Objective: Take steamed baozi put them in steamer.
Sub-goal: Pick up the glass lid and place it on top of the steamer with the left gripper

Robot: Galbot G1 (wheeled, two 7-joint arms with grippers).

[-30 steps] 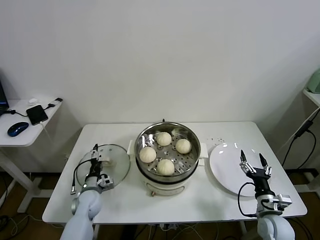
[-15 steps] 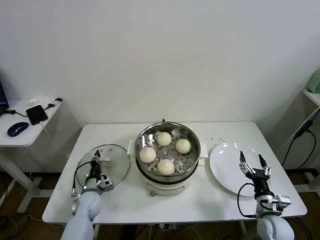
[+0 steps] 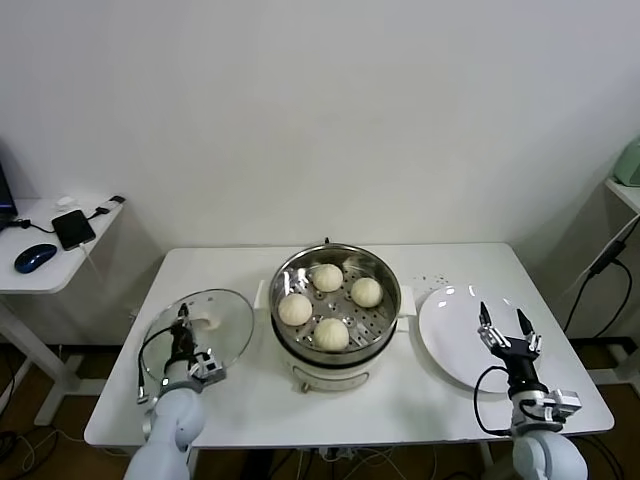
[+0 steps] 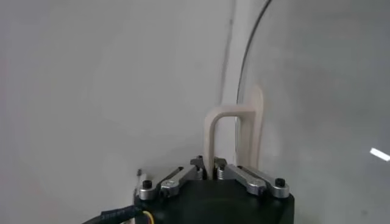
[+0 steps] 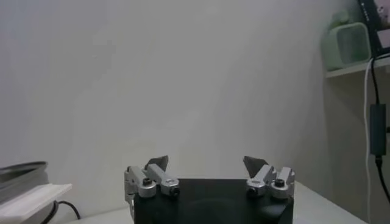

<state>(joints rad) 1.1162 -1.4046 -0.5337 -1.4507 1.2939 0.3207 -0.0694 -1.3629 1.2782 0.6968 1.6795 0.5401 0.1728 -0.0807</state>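
Left gripper (image 3: 181, 325) clamps lid handle (image 4: 234, 137) — baozi (image 3: 331, 332) in steamer (image 3: 335, 301) alongside; right gripper (image 3: 503, 331) open.

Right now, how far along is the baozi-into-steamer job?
Done: all four steamed baozi sit in the steamer, and the plate holds none. In hand: the left gripper is shut on the glass lid's handle, the lid tilted. The right gripper hangs open over the plate. No bun is left to move.

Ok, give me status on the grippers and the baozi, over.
Left gripper shut on glass lid handle, lid tilted up off the table. Right gripper open over empty white plate. Four baozi in steamer. Nothing blocking.
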